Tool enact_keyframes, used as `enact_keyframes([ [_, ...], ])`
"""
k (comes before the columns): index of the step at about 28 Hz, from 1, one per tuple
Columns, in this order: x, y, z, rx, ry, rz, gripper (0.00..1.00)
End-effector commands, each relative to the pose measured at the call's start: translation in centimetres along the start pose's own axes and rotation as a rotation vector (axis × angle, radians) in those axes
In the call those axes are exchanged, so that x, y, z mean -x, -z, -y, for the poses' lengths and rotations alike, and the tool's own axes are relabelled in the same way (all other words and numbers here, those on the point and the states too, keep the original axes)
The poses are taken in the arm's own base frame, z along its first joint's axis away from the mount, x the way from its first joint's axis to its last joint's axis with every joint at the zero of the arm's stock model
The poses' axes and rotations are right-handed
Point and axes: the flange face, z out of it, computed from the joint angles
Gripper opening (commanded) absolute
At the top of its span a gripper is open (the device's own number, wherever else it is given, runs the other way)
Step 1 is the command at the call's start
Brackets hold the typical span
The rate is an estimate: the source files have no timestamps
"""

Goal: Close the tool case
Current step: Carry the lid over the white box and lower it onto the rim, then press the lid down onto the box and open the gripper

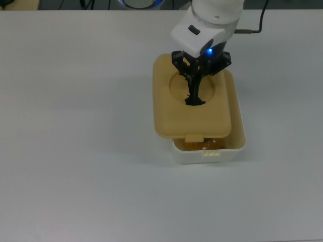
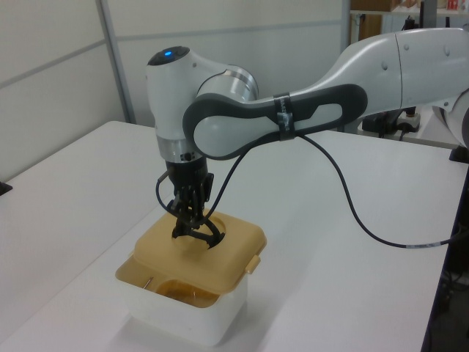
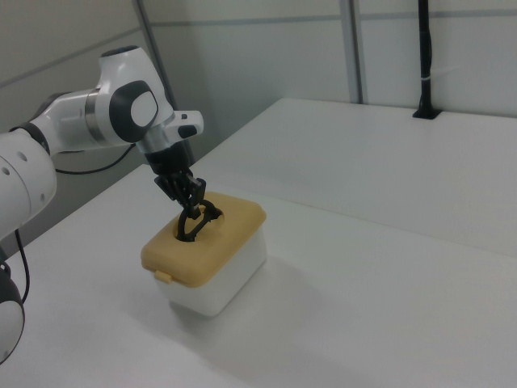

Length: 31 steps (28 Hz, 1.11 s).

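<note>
- The small white rectangular plastic tub (image 1: 234,146) with rounded corners stands on the white surface (image 1: 75,151), right of centre in the top view, at lower left of centre in the left view and the right view.
- The tan plastic lid (image 1: 171,113) with a round recess sits over most of the tub, offset toward the top view's left. Its left edge overhangs the tub wall, and a strip of the tub interior stays exposed along the right and lower rim.
- In the left view, the lid (image 2: 227,253) covers most of the tub (image 2: 183,323), and only a strip along the near rim is uncovered.
- Orange-yellow contents (image 1: 204,145) show in the exposed gap below the lid's front tab in the top view.
- The black two-finger gripper (image 1: 194,98) of the white robot arm (image 2: 381,66) reaches straight down into the round recess at the upper middle of the lid.
- The fingers are clenched on the black handle (image 3: 194,226) in the recess; the lid hangs directly under them.
- A black cable (image 2: 352,205) runs from the arm across the surface toward the right edge of the left view.
</note>
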Motion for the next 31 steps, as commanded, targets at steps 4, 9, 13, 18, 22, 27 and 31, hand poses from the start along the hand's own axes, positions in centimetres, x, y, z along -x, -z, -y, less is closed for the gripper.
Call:
enact_keyframes([
  [4,0.1,-0.2,1.5,0.019,-0.002,0.001,0.0],
  [9,-0.3,-0.3,2.2,0.012,-0.002,-0.003,0.0],
  [13,-0.5,-0.5,2.8,0.012,0.001,-0.01,0.0],
  [18,-0.8,-0.4,2.7,0.006,-0.003,-0.017,0.0],
  [22,-1.2,-0.3,2.7,-0.007,-0.008,-0.049,0.0],
  [27,-1.6,-0.7,2.5,-0.013,-0.008,-0.06,0.0],
  [31,-2.0,-1.2,2.4,-0.005,-0.005,-0.07,0.0],
])
